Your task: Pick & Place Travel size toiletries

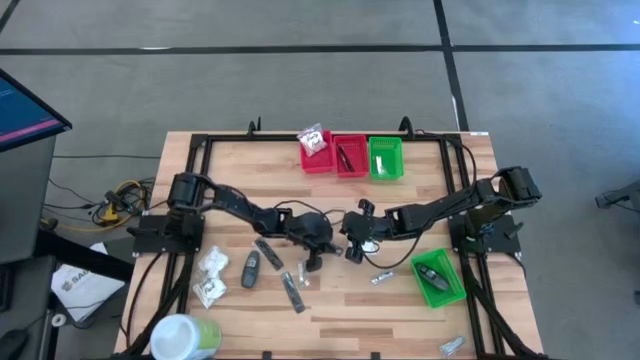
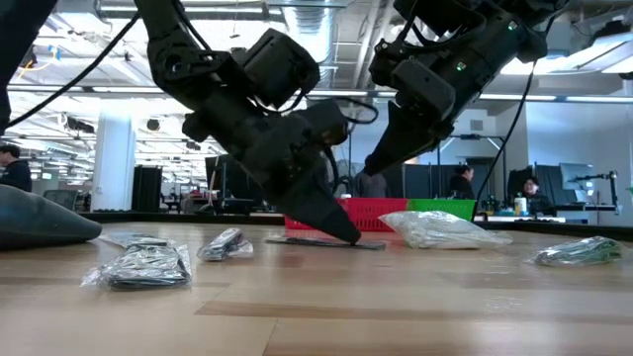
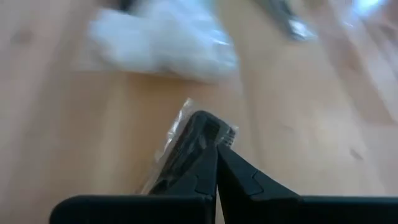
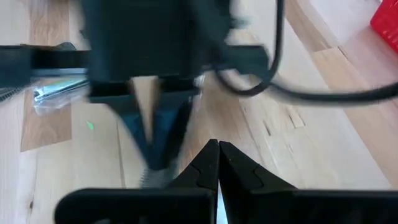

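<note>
Travel size toiletries lie loose on the wooden table: white crinkly packets (image 1: 210,275), a dark oval (image 1: 250,270), slim dark sticks (image 1: 293,292) and a silvery sachet (image 1: 380,277). My left gripper (image 1: 315,262) is shut and slants down near the table's middle. Its tips are at a dark stick in a clear wrapper (image 3: 186,134), which lies flat on the wood (image 2: 326,242). My right gripper (image 1: 352,250) hangs shut and bare above the table just right of it, tips clear of the wood (image 2: 372,170). My left gripper's shut fingertips (image 3: 216,149) come slanting down from above at one end of the wrapped dark stick (image 3: 202,121), which lies flat on the table. Whether the tips touch it or stand just over it, I cannot tell.
Two red bins (image 1: 333,153) and a green bin (image 1: 385,158) stand at the far edge. Another green bin (image 1: 437,277) with a dark item sits near right. A big white-and-green tub (image 1: 185,335) stands at the near left corner. The two grippers are close together.
</note>
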